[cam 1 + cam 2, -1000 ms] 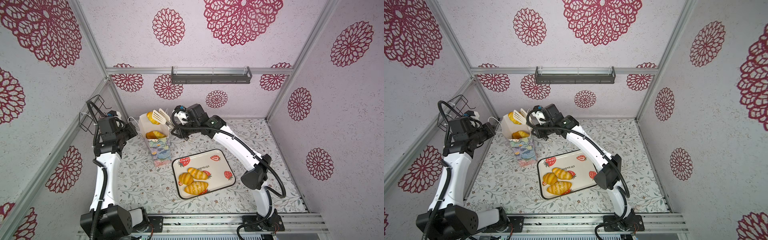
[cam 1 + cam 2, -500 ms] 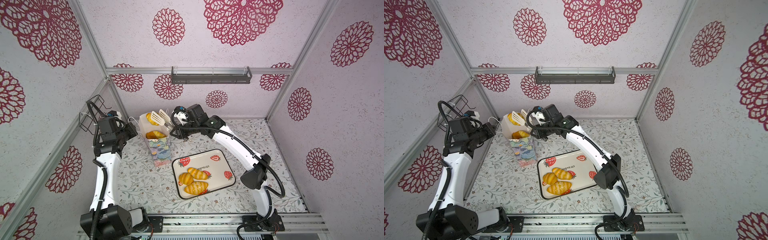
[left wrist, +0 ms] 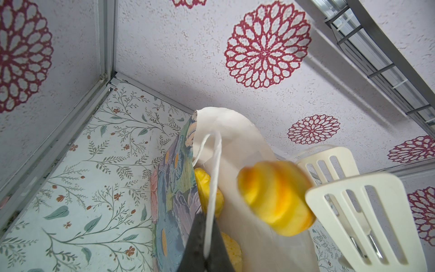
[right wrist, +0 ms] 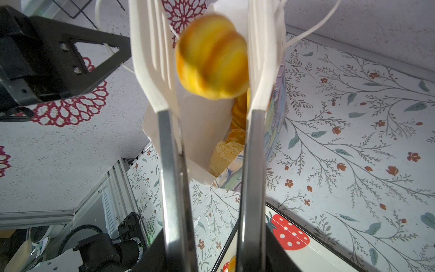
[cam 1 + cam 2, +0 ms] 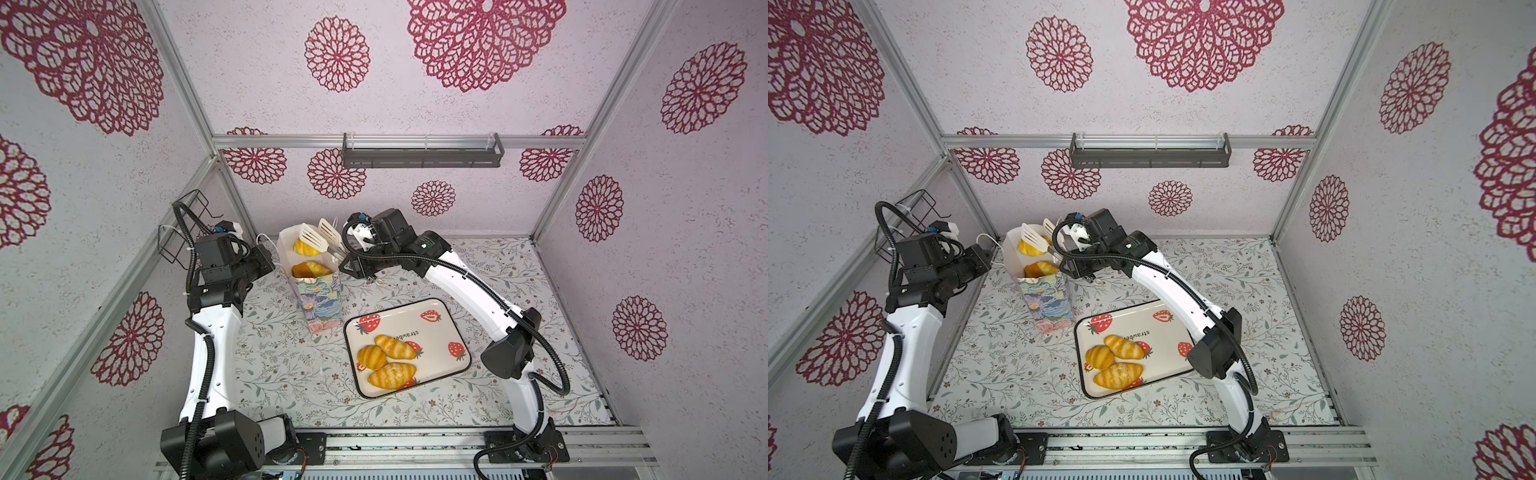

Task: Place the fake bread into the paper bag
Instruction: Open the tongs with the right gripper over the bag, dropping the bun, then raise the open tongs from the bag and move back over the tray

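– Roll [image 4: 211,58] status? Where's it sitting?
– It's dropping from the blades of the tongs [image 4: 141,70], right over the mouth of the paper bag [image 5: 318,299], upper centre-left in both top views. It's blurring in both wrist views.
– Claws?
– My right gripper [image 5: 349,258] is clamping the tongs by their metal arms. My left gripper [image 3: 207,226] is clenching the bag's cord handle [image 3: 216,174].
– Handling for the rest?
– Three pastries [image 5: 392,374] are waiting on the strawberry tray [image 5: 440,340], lower centre. I'm judging them light, glossy and slippery. I'm planning on taking each across its fat middle, blades flat, squeezing gently. I'm treating the bag as thin, tall and tippy.
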`<state>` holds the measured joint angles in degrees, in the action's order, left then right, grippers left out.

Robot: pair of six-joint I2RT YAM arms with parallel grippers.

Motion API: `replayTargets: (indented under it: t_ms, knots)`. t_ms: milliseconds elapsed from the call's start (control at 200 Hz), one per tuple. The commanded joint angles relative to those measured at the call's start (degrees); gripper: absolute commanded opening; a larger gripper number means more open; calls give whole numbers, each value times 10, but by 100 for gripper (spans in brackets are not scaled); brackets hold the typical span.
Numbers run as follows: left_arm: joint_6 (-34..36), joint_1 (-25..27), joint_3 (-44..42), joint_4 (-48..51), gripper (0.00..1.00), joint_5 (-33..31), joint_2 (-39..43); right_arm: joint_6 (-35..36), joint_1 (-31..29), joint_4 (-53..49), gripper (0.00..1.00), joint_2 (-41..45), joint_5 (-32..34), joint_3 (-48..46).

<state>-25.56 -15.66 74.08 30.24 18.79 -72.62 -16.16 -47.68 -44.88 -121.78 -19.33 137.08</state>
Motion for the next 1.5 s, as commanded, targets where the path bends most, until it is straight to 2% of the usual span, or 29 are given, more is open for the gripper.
replayTargets:
  t_ms: [0, 691, 1071, 1496]
  knots:
    - [0, -5, -4, -19, 0, 4, 4, 2, -3, 22, 47, 21, -4, 29]
    - [0, -6, -4, -21, 0, 7, 8, 23, -39, -15, 44, 125, 72, 15]
    - [-1, -5, -4, -21, 0, 5, 9, 27, -40, 3, 44, 229, 121, -115]
    - [-1, -5, -4, -22, 0, 5, 9, 17, -38, 3, 44, 327, 157, -314]
